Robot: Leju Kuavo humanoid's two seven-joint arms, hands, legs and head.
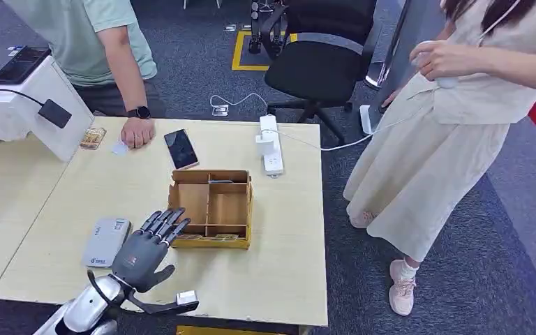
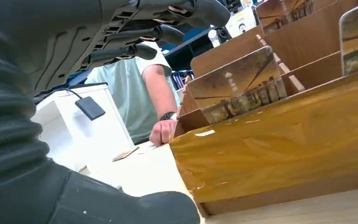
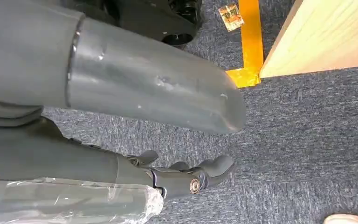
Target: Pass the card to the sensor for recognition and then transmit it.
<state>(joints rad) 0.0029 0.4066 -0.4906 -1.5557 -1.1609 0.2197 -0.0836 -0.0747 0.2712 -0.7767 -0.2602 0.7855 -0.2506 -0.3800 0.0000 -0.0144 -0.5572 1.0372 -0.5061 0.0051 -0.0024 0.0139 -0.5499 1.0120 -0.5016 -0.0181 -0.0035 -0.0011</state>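
left hand (image 1: 146, 248) empty above table, fingertips hiding box (image 1: 213, 208) corner

Clearance around the cardboard box (image 1: 213, 207)

Bare table (image 1: 289, 258) lies right of the box; a phone (image 1: 181, 148) and power strip (image 1: 271, 144) lie beyond it, a grey device (image 1: 106, 241) left.

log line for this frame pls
phase: reaching for card | left hand: open, fingers at cardboard box front-left corner | right hand: hanging by floor, empty | sensor: beside left hand
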